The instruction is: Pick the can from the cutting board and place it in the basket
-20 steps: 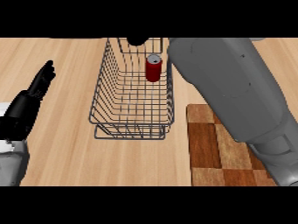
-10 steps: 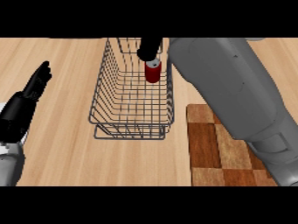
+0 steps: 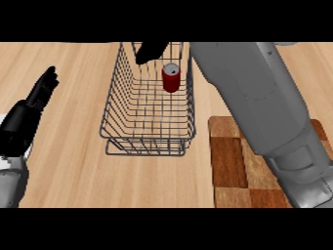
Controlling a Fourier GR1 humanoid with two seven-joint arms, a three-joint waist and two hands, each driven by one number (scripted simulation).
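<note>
Your right hand [image 3: 152,51] hangs with fingers released above the basket [image 3: 149,128]; the can [image 3: 170,78] stands just below its fingertips.

**No readable text**

No words, brands, numbers or signs can be read anywhere. The red can [image 3: 170,78], at twelve o'clock inside the wire basket [image 3: 118,114], shows a plain side and no legible label.
</note>
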